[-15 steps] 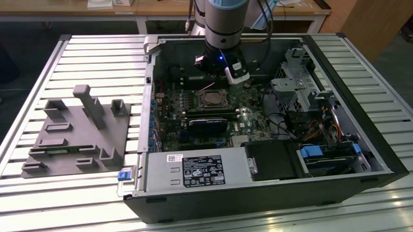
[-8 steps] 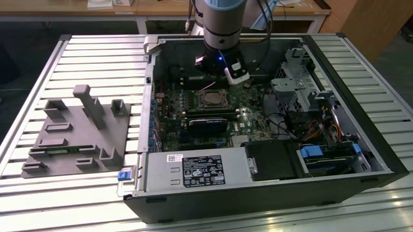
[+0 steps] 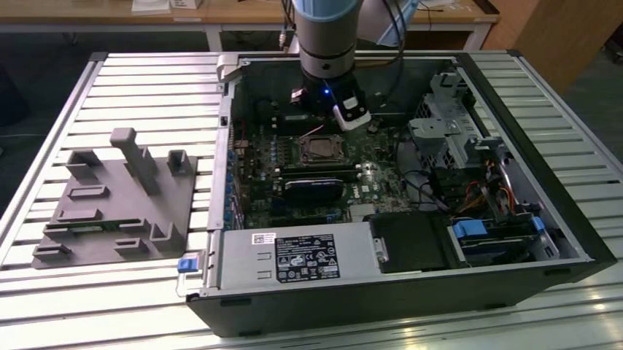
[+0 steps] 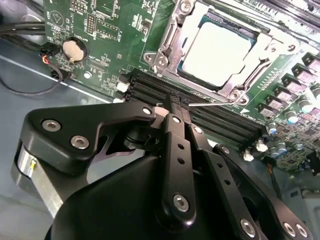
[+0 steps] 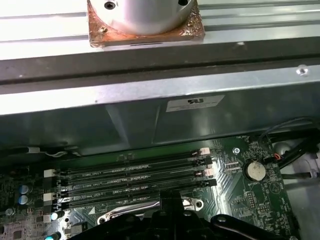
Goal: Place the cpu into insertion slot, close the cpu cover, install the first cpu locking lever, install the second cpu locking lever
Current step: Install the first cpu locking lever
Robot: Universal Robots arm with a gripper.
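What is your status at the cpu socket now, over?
Claw shut, tips at the locking lever end. Cpu seated, cpu cover down over it. Nothing seen between claw and lever.

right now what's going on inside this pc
A robot arm is working inside an open computer case. The cpu already sits in place on the green board, and the metal cpu cover lies down around it. The gripper, fingers together, has its tip at the end of a thin wire locking lever beside the cover. I cannot tell whether it actually grips the lever.
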